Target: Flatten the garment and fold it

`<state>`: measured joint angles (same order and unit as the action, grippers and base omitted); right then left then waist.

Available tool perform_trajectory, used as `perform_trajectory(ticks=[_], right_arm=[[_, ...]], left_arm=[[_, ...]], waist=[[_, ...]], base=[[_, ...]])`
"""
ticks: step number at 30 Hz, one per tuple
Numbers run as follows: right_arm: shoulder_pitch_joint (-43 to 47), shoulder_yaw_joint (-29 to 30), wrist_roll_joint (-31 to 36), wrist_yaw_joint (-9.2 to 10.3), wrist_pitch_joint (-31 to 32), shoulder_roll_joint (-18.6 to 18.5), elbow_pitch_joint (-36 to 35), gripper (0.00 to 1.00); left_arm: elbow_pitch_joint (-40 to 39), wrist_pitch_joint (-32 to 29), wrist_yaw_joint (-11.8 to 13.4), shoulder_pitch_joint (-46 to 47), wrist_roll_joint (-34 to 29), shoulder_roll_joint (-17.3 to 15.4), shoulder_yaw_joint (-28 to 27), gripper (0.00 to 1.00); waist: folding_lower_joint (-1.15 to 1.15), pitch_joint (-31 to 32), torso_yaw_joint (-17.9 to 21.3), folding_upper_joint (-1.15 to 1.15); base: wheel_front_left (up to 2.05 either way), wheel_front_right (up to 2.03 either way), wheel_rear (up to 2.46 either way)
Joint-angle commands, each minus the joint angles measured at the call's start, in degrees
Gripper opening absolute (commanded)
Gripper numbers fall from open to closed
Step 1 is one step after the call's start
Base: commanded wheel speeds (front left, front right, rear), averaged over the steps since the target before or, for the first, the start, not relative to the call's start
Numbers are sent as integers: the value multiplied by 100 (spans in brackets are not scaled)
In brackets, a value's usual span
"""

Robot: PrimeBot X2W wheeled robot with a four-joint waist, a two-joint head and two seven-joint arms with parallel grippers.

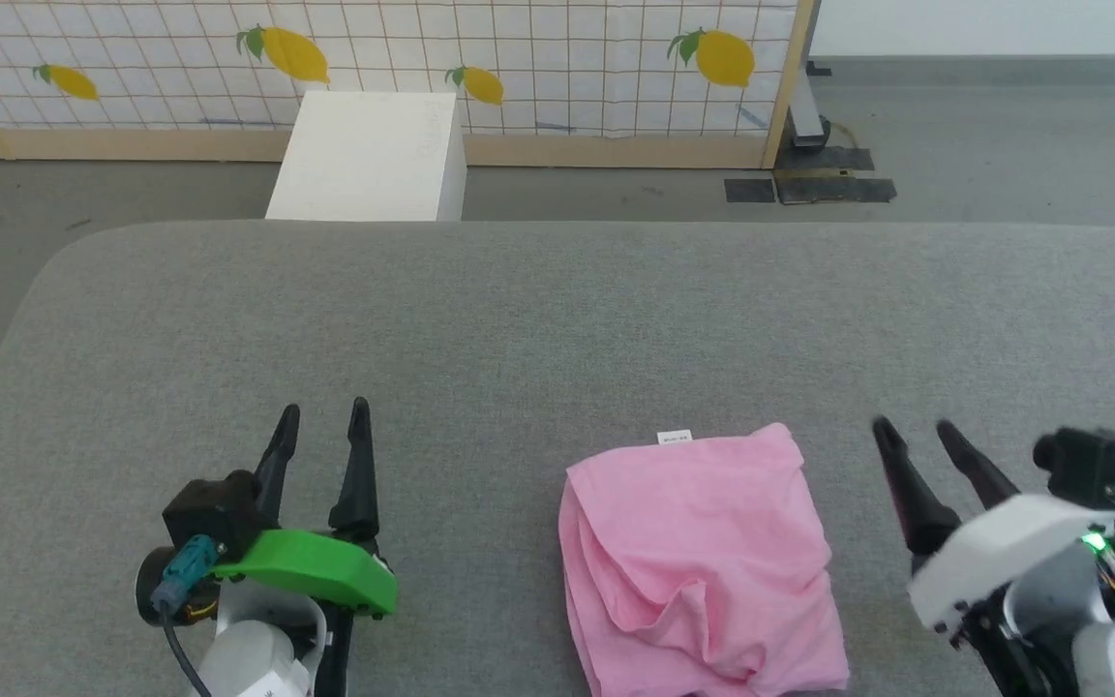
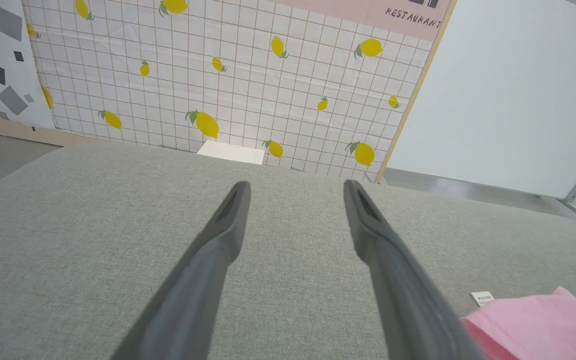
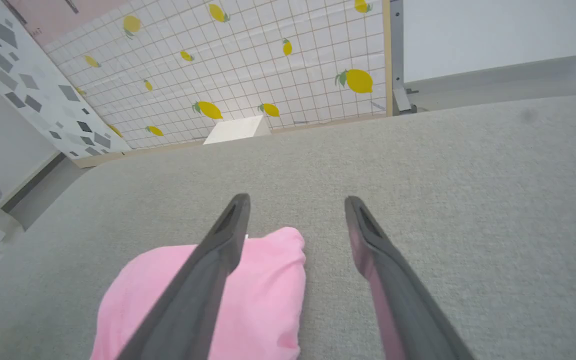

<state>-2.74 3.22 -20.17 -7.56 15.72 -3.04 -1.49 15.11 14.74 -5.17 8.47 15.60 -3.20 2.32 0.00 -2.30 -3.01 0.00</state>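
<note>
Pink shorts [image 1: 703, 552] sit lower centre-right on the grey desk [image 1: 519, 319], a compact folded bundle with a few wrinkles, so the job looks nearly done. Left end effector [image 1: 323, 411] and right end effector [image 1: 912, 428] flank it, both spread open and empty.

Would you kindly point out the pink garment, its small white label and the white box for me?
pink garment [image 1: 703, 561], head view, middle of the folded fabric.
white label [image 1: 675, 438], head view, centre of the tag at the garment's far edge.
white box [image 1: 369, 155], head view, its broad pale face.
</note>
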Motion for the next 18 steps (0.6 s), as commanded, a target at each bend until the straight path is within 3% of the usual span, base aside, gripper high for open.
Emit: perform_trajectory(ticks=[1,7,16,17,18], right_arm=[[86,71,-47,8,40,14,74,100],[164,55,-612,8,107,15,854,100],[-307,-591,-1133,8,583,15,2081,100],[-347,-633,-1161,8,676,15,2172,84],[-391,-698,-1197,8,802,15,2260,38]], left_arm=[[-40,26,-34,-10,-51,23,-21,100],[-152,26,-32,39,-66,27,-16,100],[-287,26,13,129,-20,31,65,100],[-289,26,15,131,-13,31,73,100],[-289,26,18,130,-4,31,82,100]], waist=[[0,-23,24,0],[0,-86,58,0],[0,-161,-12,0],[0,-159,-26,0],[0,-156,-42,0]], base=[[0,0,0],[0,0,0],[0,0,0],[0,0,0],[0,0,0]])
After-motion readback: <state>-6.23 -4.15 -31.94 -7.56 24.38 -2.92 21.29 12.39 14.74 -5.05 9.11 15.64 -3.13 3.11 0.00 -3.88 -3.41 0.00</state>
